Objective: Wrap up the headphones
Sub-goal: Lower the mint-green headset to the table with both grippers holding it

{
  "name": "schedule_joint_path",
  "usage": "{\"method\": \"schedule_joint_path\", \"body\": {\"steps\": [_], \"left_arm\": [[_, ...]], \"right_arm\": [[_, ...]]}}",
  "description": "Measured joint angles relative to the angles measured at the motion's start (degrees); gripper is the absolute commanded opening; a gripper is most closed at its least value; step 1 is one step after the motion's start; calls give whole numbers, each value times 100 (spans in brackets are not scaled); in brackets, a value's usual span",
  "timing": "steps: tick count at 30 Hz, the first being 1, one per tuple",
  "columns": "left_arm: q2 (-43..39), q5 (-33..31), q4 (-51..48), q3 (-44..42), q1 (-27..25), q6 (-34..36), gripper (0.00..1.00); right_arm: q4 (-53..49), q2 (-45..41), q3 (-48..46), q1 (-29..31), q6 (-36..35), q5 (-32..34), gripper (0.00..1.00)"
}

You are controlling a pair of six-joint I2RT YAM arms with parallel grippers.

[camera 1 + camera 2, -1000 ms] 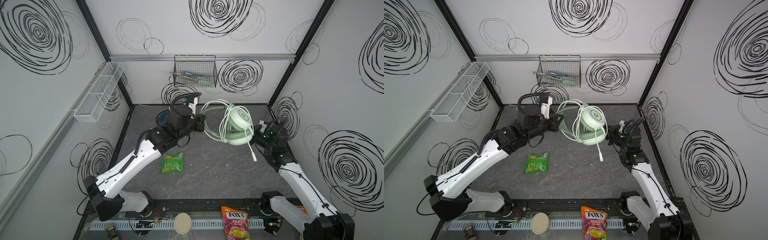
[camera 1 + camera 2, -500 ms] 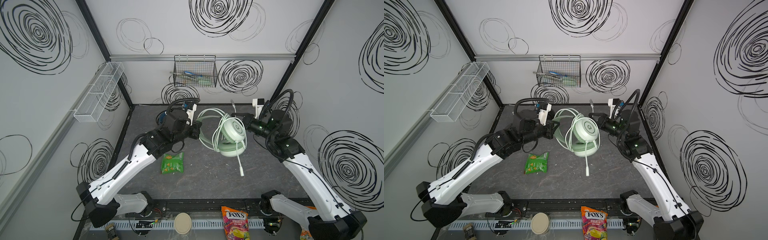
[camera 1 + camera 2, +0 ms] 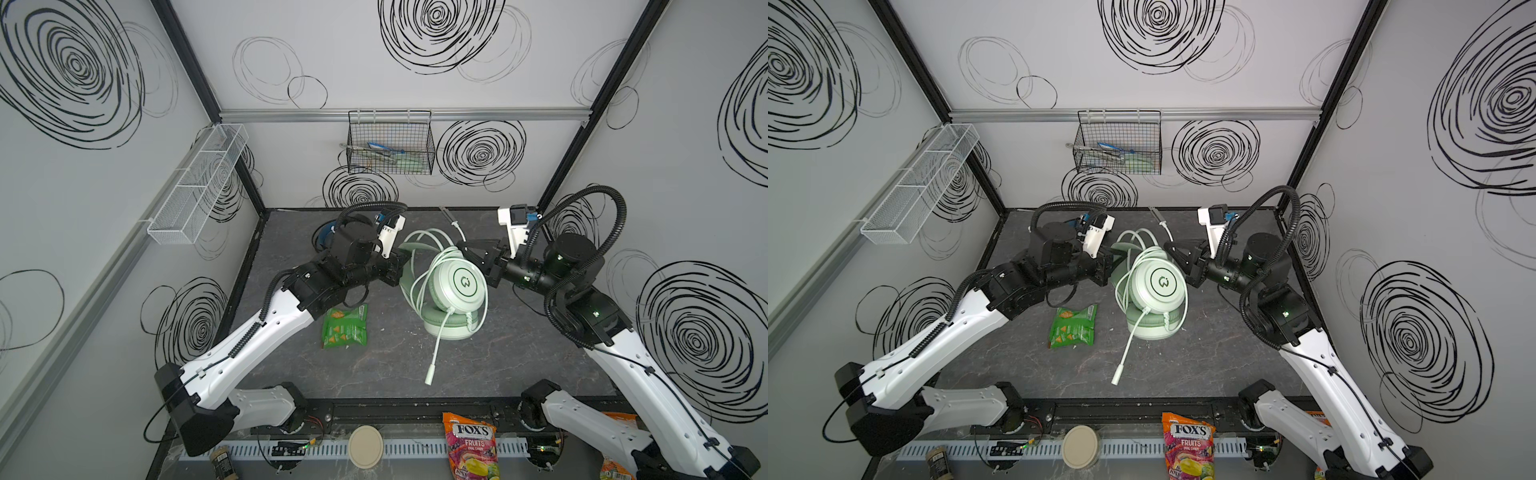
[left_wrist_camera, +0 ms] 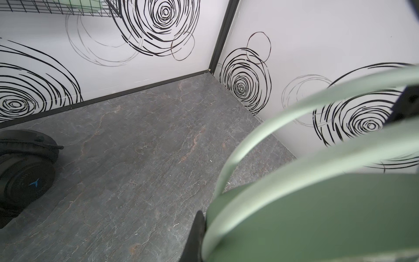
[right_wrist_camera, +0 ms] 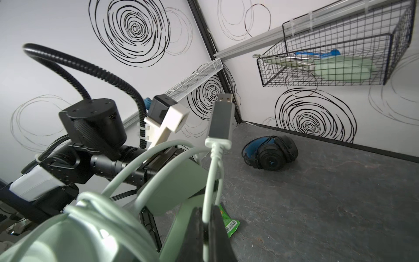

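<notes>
Holding the mint green headset (image 3: 455,286) at the middle of the table (image 3: 395,365), your left gripper (image 3: 400,266) is clamped on its headband (image 4: 317,215), and your right gripper (image 3: 464,248) pinches the pale cable (image 5: 209,181) just below the plug (image 5: 221,120). Expect a light, rigid frame and a limp, springy cord, so grip near the plug. The black headset (image 5: 269,156) lies well apart.

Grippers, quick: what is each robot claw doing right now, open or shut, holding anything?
Left gripper: closed on the padded headband of the mint green over-ear headphones.
Right gripper: closed on their pale whitish cable, near its grey plug.
</notes>
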Motion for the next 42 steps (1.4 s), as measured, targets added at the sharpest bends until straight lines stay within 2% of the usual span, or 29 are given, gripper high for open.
{"method": "schedule_joint_path", "body": {"steps": [5, 12, 18, 24, 33, 42], "left_arm": [[-138, 306, 109, -304, 258, -83, 0], [-166, 437, 149, -337, 310, 46, 0], [-166, 236, -17, -142, 304, 525, 0], [-195, 107, -136, -236, 310, 745, 0], [-688, 227, 315, -1060, 470, 841, 0], [-1231, 450, 1259, -2096, 966, 1016, 0]], "right_arm": [[-7, -70, 2, 15, -216, -155, 1], [-448, -13, 396, 114, -675, -339, 3], [-1320, 166, 962, 466, -1449, -234, 2], [-1808, 205, 1016, 1038, -1947, 151, 0], [-2087, 273, 1014, 1864, -2317, 656, 0], [-2153, 223, 914, 2472, -2236, 1082, 0]]}}
